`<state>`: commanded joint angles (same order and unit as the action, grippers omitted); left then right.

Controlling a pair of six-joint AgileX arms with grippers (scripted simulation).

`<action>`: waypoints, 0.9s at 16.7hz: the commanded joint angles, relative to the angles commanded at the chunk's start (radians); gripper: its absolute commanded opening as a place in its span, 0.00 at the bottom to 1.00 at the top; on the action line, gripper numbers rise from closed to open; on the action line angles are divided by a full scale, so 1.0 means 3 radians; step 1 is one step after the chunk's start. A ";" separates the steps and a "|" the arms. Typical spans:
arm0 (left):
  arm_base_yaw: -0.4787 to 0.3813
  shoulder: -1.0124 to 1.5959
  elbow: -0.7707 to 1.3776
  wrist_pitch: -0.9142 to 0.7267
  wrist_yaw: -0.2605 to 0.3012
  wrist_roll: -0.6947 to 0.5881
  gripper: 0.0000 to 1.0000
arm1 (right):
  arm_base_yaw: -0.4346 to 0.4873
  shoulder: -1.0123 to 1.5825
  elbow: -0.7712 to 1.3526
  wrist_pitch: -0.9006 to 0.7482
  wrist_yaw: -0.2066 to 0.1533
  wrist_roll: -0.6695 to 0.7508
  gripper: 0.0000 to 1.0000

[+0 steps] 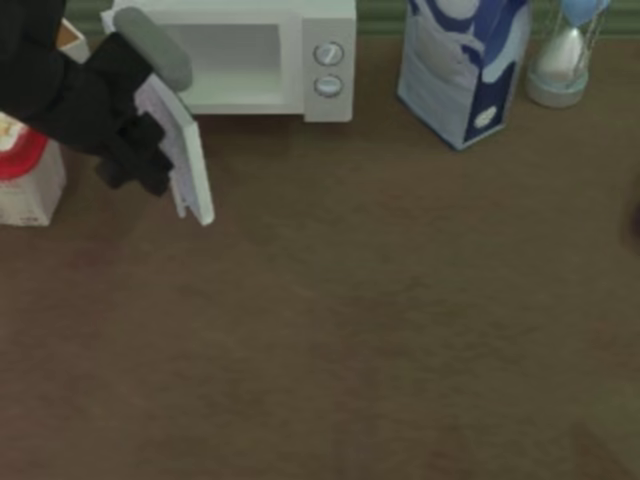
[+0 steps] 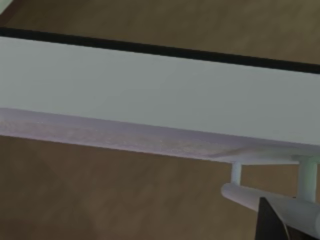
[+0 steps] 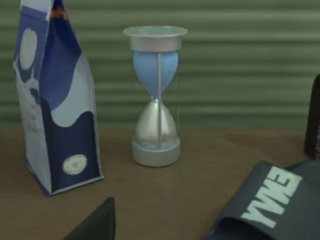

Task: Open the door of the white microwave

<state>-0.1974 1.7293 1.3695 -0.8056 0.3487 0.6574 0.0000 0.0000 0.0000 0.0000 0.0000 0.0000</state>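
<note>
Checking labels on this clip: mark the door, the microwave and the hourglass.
door (image 1: 192, 160): top view, swung-open panel's upper edge.
white microwave (image 1: 327, 20): top view, roof above the knobs.
hourglass (image 3: 155, 122): right wrist view, lower bulb.

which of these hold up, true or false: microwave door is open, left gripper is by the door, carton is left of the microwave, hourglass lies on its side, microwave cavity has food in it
1. The door of the white microwave is swung open. True.
2. The left gripper is at the door, by its handle. True.
3. The blue-and-white carton stands left of the microwave. False: it stands to its right in the top view.
4. The hourglass lies on its side. False: it stands upright beside the carton.
5. The cavity holds food. False: what shows of it looks empty.
</note>
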 joint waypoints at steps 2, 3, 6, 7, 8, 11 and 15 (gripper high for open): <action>0.0031 0.0003 0.0016 -0.0032 0.0031 0.0091 0.00 | 0.0000 0.0000 0.0000 0.0000 0.0000 0.0000 1.00; 0.0060 0.0009 0.0023 -0.0060 0.0053 0.0155 0.00 | 0.0000 0.0000 0.0000 0.0000 0.0000 0.0000 1.00; 0.0151 0.0018 0.0041 -0.0144 0.0124 0.0358 0.00 | 0.0000 0.0000 0.0000 0.0000 0.0000 0.0000 1.00; 0.0169 0.0016 0.0047 -0.0161 0.0140 0.0407 0.00 | 0.0000 0.0000 0.0000 0.0000 0.0000 0.0000 1.00; 0.0178 0.0015 0.0050 -0.0168 0.0149 0.0433 0.00 | 0.0000 0.0000 0.0000 0.0000 0.0000 0.0000 1.00; 0.0179 0.0015 0.0050 -0.0169 0.0149 0.0434 0.00 | 0.0000 0.0000 0.0000 0.0000 0.0000 0.0000 1.00; 0.0179 0.0015 0.0050 -0.0169 0.0149 0.0434 0.00 | 0.0000 0.0000 0.0000 0.0000 0.0000 0.0000 1.00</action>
<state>-0.1438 1.7337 1.3845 -0.8561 0.3936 0.7876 0.0000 0.0000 0.0000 0.0000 0.0000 0.0000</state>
